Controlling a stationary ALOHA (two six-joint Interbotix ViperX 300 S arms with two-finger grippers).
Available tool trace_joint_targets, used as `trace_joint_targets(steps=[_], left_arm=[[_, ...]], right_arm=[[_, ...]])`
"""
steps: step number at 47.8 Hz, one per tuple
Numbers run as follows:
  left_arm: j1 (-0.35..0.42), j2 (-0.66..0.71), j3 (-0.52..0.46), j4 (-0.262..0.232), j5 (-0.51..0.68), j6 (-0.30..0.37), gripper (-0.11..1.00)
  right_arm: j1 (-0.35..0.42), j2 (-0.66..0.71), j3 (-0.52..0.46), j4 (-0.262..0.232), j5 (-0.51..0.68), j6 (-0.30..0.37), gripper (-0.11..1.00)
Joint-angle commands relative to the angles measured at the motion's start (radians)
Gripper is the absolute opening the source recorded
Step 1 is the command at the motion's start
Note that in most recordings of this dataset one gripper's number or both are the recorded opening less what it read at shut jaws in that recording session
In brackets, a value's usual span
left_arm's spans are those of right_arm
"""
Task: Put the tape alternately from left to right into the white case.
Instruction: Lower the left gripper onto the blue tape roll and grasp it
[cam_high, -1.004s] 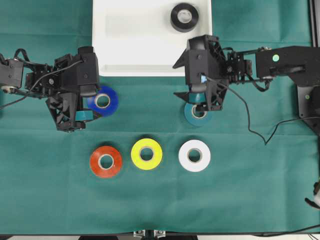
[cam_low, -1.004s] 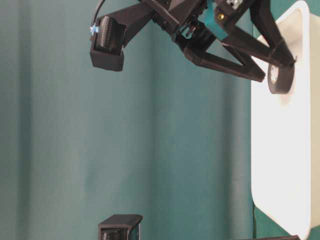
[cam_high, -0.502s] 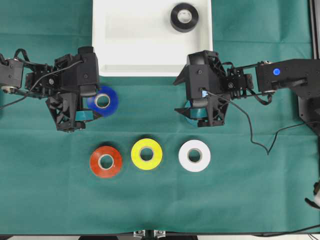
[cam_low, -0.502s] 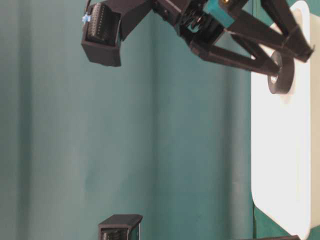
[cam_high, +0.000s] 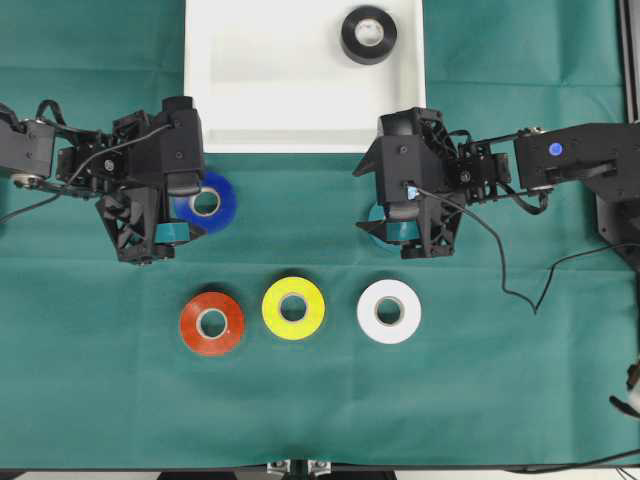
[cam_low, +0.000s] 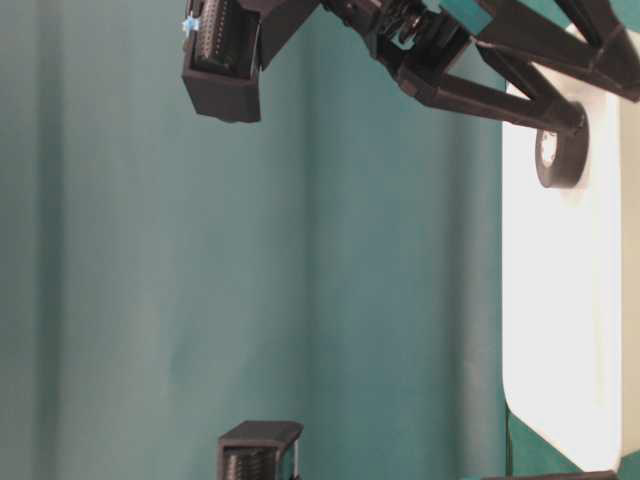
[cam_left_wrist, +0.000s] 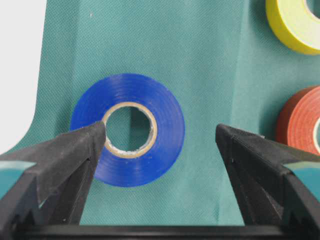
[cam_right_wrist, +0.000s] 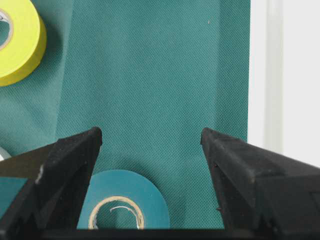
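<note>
The left gripper (cam_left_wrist: 157, 145) is hovering with jaws wide and empty over the blue roll (cam_left_wrist: 128, 130), one finger overlapping its edge. The red roll (cam_high: 211, 323), yellow roll (cam_high: 293, 308) and white roll (cam_high: 389, 311) are lying in a row on the green surface (cam_high: 500, 400). The right gripper (cam_right_wrist: 150, 145) — jaws wide, empty — is hanging above the teal roll (cam_right_wrist: 124, 205), at its 12 o'clock. The black roll (cam_high: 368, 34) is sitting in the white case (cam_high: 260, 80).

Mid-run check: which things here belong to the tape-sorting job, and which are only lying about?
Part of the job:
white case
black roll, already in the case
blue roll
teal roll
red roll
yellow roll
white roll
left gripper, open
right gripper, open

Only lying about:
green cloth
black cable
</note>
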Motion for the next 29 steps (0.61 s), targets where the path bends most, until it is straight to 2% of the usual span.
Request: trace_joint_targets(steps=[1,29], left_arm=[[0.002,0.000,-0.025,0.002,-0.005,-0.002,0.69],[0.000,0.126,-0.037,0.000,-0.011,-0.005,0.69]], right_arm=[[0.005,-0.021,-0.009,0.002,-0.003,0.002,0.85],[0.005,-0.021,-0.009,0.000,-0.003,0.002,0.85]])
